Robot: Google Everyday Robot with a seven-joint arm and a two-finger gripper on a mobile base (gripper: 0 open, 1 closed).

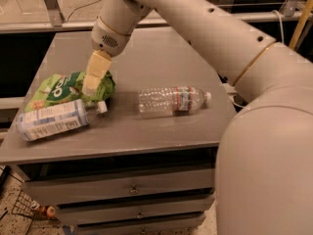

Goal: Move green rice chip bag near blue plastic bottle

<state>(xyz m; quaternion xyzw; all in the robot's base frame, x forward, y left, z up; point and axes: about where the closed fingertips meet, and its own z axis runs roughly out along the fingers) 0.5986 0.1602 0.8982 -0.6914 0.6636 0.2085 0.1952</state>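
The green rice chip bag (58,89) lies crumpled on the left part of the grey table top (161,53). The blue plastic bottle (51,120) lies on its side just in front of the bag and touches it, with its white cap pointing right. My gripper (94,80) reaches down from the arm onto the right end of the bag, above the bottle's cap. The gripper hides part of the bag's right end.
A clear ribbed bottle (171,100) with a red-green label lies on its side right of the bag. My arm's large links fill the right side of the view. Drawers (132,190) sit under the table top. A dark gap lies left of the table.
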